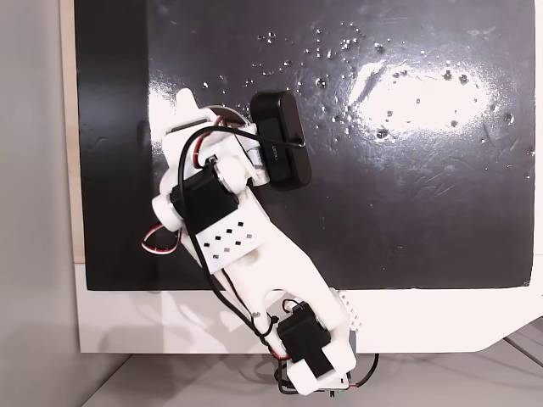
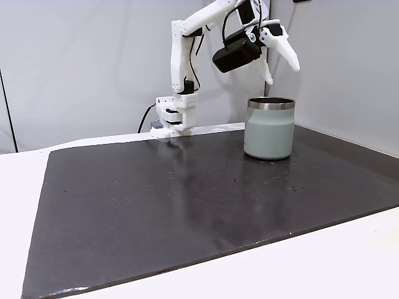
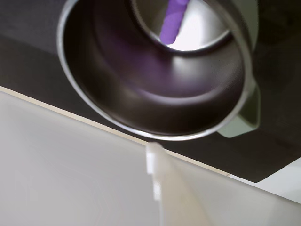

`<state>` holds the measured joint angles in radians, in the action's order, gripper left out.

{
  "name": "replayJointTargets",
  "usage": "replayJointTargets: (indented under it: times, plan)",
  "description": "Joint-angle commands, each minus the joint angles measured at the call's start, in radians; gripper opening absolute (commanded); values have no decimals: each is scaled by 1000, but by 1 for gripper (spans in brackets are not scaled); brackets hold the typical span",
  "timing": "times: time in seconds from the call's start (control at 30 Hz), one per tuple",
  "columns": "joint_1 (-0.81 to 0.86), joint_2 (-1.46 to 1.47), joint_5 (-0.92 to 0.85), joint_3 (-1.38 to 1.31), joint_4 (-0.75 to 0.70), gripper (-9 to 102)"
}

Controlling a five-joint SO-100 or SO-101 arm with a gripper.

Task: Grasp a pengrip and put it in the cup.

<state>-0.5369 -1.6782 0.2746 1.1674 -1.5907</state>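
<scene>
Because the small purple rubbery pengrip (image 3: pixel 172 21) already lies inside the round shiny steel cup (image 3: pixel 117 75) directly below them, the white gripper (image 2: pixel 282 62) hangs with jaws spread, released.

My white arm (image 2: pixel 181 56) hangs above a black mat (image 2: pixel 187 205); purple pengrip (image 3: pixel 172 21) inside the steel cup (image 2: pixel 269 128) (pale grey-green outside).

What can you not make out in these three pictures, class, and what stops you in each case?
- Cup in a fixed view from above: almost wholly hidden under the arm.
- Cup's inside in a fixed side view: its wall hides it, so no pengrip is seen.
- Pengrip in the wrist view: blurred, its top cut off by the edge.
</scene>
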Motion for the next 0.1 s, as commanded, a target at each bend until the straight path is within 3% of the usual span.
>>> replayJointTargets:
  times: [0.0, 0.07]
  plan:
    - [2, -38, -11, -12, -2, 33]
    - [2, -41, -14, -12, -2, 33]
